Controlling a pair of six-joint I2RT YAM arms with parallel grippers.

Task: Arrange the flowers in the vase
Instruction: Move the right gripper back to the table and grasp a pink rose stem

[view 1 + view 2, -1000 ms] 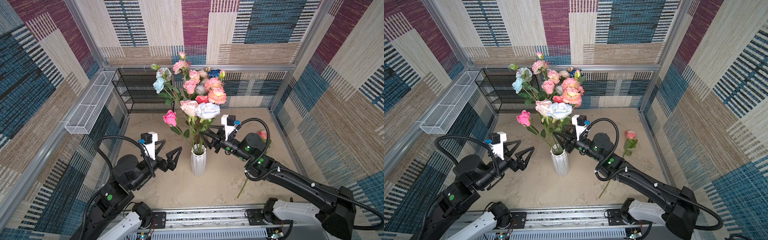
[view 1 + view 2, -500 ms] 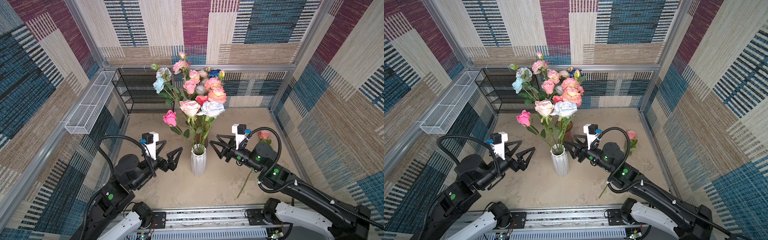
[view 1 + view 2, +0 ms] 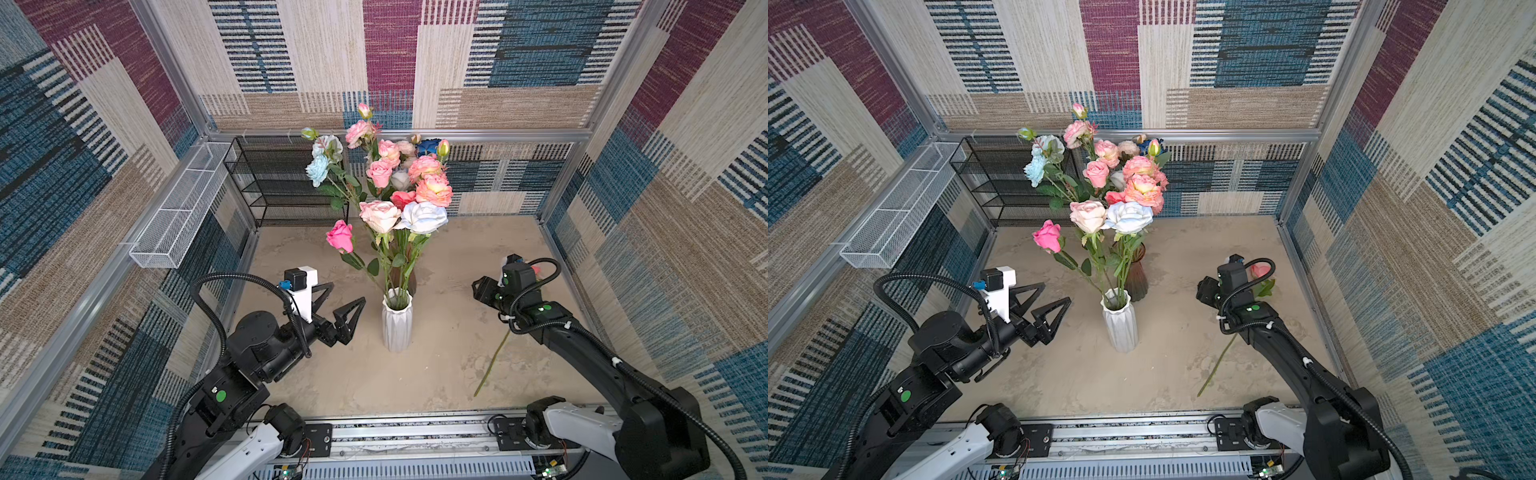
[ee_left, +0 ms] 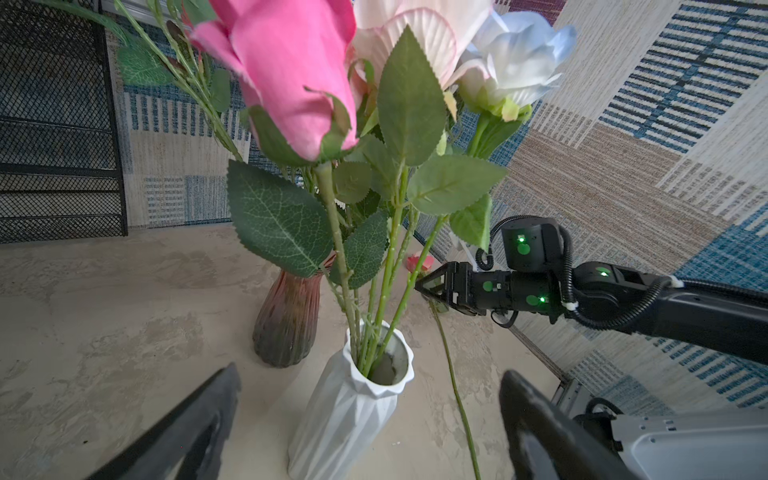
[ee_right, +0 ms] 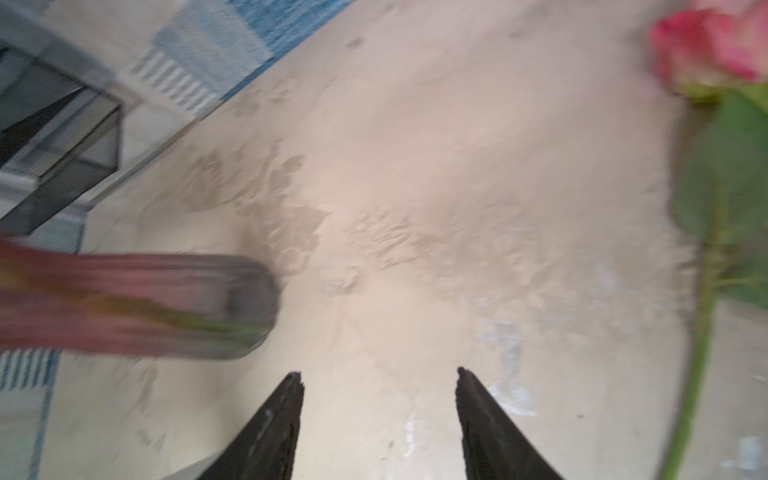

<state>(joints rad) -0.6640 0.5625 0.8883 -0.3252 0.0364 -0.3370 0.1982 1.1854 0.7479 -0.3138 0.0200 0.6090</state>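
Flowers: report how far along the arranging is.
Done: three roses stand in the white vase, and a bigger bunch stands in the dark red glass vase behind it. In hand: nothing. The left gripper and right gripper are both open and empty. Left: one pink rose lying on the table beside the right gripper, not yet picked up.
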